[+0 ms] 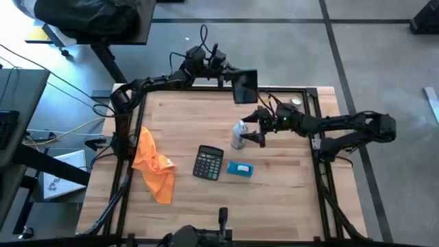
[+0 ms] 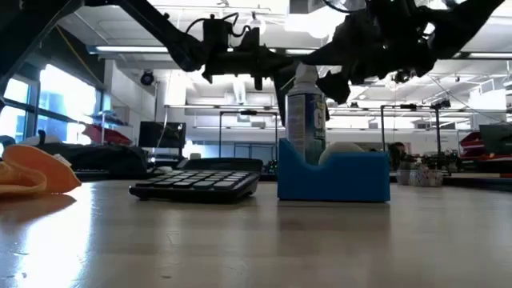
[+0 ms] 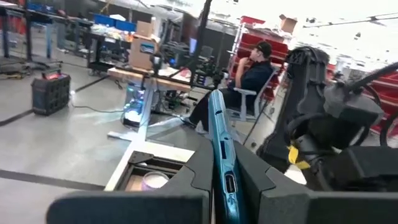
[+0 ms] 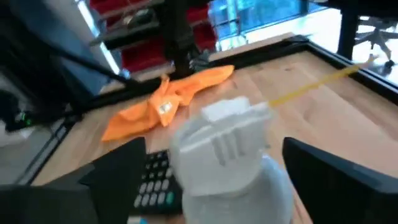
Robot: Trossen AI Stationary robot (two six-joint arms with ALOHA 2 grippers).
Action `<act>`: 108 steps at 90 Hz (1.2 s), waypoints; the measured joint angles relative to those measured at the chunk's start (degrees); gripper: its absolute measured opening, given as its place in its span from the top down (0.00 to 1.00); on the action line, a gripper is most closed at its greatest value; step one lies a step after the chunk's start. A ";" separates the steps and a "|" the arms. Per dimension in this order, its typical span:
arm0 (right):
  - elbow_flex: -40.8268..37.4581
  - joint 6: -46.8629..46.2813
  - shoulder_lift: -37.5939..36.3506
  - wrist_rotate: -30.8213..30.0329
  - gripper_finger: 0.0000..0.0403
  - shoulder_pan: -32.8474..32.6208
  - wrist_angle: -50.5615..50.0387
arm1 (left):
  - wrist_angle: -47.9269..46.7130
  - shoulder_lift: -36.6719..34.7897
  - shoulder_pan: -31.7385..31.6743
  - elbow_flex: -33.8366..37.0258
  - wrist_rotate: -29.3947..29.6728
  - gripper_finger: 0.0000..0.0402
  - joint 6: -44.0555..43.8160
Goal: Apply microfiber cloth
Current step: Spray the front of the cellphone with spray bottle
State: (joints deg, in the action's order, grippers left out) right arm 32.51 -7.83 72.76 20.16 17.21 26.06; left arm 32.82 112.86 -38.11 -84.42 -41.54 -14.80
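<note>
The orange microfiber cloth (image 1: 152, 165) lies crumpled on the table's left side, also visible in the right wrist view (image 4: 168, 99) and low view (image 2: 32, 174); no gripper touches it. My left gripper (image 1: 232, 74) is shut on a teal tablet (image 1: 245, 87) above the table's far edge. My right gripper (image 1: 255, 129) is open at mid-table. Its fingers stand on either side of the white top of a spray bottle (image 4: 224, 155), which stands upright (image 2: 306, 112). I cannot tell whether they touch it. My left gripper pinches the teal tablet between its two fingers, on the two faces at the end that has the port (image 3: 228, 183). The tablet sticks out forward beyond the fingertips (image 3: 205, 168). It is lifted clear of the table.
A black calculator (image 1: 208, 162) and a small blue tape dispenser lie side by side in the table's middle, between the cloth and the bottle. A small round tin (image 1: 295, 101) sits at the far right corner. A person sits in the room beyond (image 3: 252, 74).
</note>
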 joint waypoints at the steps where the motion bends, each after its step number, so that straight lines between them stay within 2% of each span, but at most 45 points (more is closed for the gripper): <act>1: 0.24 0.36 -0.01 0.31 0.11 0.15 -0.37 | -0.01 0.00 -0.03 0.00 -0.10 0.98 -0.01; 11: 2.10 3.92 -0.01 1.94 0.10 1.99 -4.74 | 0.00 0.00 -0.28 0.02 -0.17 0.98 0.01; 30: 3.12 6.15 1.93 11.95 0.13 6.18 -4.49 | -0.04 -0.02 -0.30 0.02 0.07 0.98 0.43; 49: 3.10 5.66 8.59 17.62 0.14 7.69 3.72 | -2.59 -0.44 -0.37 0.46 3.70 0.98 2.02; 68: 3.10 4.21 9.37 23.58 0.14 9.48 7.92 | -8.47 -3.54 0.10 2.14 8.20 0.98 7.08; 87: 3.10 3.77 9.42 25.00 0.16 9.14 7.76 | -10.60 -5.25 1.70 2.14 10.47 0.98 9.28; 96: 3.10 2.51 9.48 24.98 0.21 8.24 7.99 | -10.99 -5.22 2.19 2.14 11.22 0.98 7.60; 108: 3.10 2.27 9.50 23.79 0.31 7.38 7.35 | -12.36 -5.19 2.98 2.14 15.19 0.98 7.42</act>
State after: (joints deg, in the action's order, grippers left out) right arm 35.62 -5.56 82.26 43.95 24.59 33.41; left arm 20.45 107.67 -35.13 -82.28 -26.35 -7.38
